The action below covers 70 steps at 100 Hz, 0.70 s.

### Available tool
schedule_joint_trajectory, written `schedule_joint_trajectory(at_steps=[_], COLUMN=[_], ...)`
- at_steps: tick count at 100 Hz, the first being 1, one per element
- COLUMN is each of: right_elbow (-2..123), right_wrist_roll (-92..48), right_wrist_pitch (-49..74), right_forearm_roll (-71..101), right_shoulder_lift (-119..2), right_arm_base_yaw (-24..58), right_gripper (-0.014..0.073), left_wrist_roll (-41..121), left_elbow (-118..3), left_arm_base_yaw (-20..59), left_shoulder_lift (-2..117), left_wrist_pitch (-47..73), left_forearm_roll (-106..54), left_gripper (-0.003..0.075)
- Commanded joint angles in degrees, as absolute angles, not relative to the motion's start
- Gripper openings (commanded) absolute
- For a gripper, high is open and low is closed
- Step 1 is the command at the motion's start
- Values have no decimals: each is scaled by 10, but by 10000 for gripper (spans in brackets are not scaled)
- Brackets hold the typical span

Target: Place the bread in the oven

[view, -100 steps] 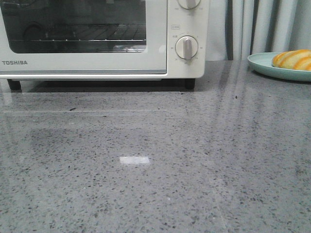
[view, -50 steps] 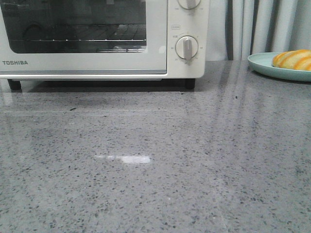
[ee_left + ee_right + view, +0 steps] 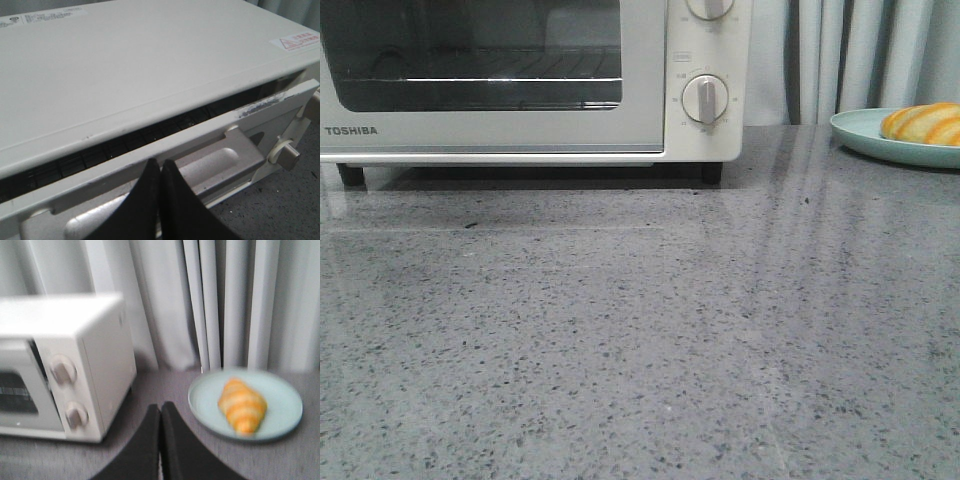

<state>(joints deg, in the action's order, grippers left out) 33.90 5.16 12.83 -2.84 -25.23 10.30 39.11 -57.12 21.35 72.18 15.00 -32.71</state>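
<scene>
The cream-white Toshiba oven (image 3: 520, 80) stands at the back left of the counter; its glass door is tilted open a crack at the top in the left wrist view (image 3: 150, 75). My left gripper (image 3: 160, 165) is shut and empty, its tips against the door's top edge above the handle (image 3: 220, 160). The bread (image 3: 925, 122), golden with pale stripes, lies on a pale green plate (image 3: 865, 135) at the far right; it also shows in the right wrist view (image 3: 242, 406). My right gripper (image 3: 160, 407) is shut and empty, above the counter between oven and plate.
Grey curtains (image 3: 850, 50) hang behind the counter. Two round knobs (image 3: 704, 99) sit on the oven's right panel. The speckled grey countertop (image 3: 640, 350) fills the foreground.
The oven door has tipped slightly outward, the rack's reflection in the glass has shifted, and the bright reflection on the counter has vanished.
</scene>
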Motion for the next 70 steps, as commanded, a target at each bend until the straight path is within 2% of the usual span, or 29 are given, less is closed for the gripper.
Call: schedule_joint_trajectory(at_steps=[1, 32, 70], right_elbow=[398, 478, 486], right_wrist_roll=[49, 49, 49], right_wrist_pitch=[84, 85, 79], right_forearm_roll=[-45, -57, -56], right_shoulder_lift=[-272, -330, -377], right_arm_base_yaw=[100, 100, 100], right_gripper=[-69, -69, -69], left_wrist_roll=[377, 377, 377], left_elbow=[-548, -522, -479], left_arm_base_yaw=[215, 215, 215], left_shoulder_lift=[713, 687, 687], left_wrist_pitch=[194, 347, 380], left_forearm_roll=[-321, -326, -319], left_gripper=[-22, -22, -22])
